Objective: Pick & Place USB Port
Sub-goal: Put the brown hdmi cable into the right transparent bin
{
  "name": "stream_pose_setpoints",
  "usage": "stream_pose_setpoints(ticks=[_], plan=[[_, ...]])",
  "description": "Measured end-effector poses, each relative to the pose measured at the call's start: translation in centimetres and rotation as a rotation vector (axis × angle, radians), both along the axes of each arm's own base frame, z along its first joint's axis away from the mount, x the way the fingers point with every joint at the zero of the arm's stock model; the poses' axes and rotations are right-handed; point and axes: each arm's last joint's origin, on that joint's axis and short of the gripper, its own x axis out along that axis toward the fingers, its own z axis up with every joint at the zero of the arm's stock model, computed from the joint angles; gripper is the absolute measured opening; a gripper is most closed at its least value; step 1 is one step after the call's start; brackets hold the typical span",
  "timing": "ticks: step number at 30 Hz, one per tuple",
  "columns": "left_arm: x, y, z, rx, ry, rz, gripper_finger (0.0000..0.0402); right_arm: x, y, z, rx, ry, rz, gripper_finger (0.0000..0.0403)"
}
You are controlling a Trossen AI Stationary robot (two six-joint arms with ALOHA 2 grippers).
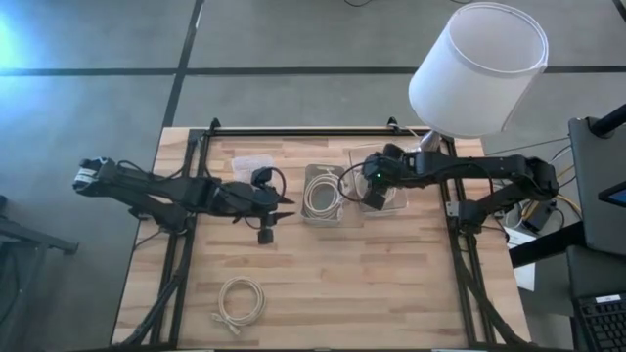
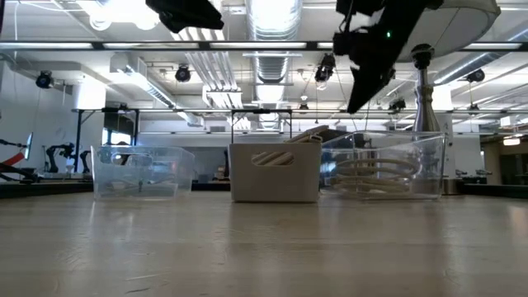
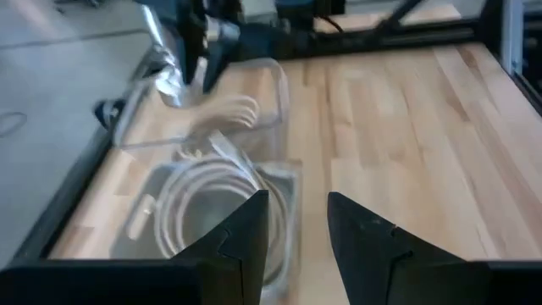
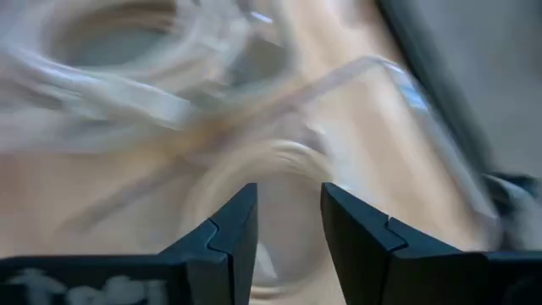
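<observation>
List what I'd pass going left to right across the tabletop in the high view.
left gripper → white bin with a coiled cable → right gripper, over the clear bin → lamp. The loose cable coil lies apart near the front edge.

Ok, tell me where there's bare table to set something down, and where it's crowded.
Free: the wide wood nearest the table's front edge, to the right of the coiled white cable. Also the strip between the left gripper and that cable. Crowded: the far middle, where three bins sit side by side, the right gripper over one.
</observation>
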Motion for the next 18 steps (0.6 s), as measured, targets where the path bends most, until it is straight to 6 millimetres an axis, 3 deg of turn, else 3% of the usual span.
stream_pose_setpoints(ticks=[5, 10, 18], plan=[[-0.2, -0.7, -2.0, -0.05, 0.066, -0.121, 0.0126, 0.9, 1.2, 1.9, 0.188, -0.101, 0.128, 0.0112], [-0.8, -2.2, -3.9, -0.126, 0.134, -0.218, 0.0126, 1.5, 2.4, 3.2, 0.209, -0.155, 0.205, 0.0103], [-2.6, -5.4, -7.3, -0.232, 0.255, -0.27, 0.0122, 2.0, 4.1, 2.7, 0.207, -0.18, 0.272, 0.01]])
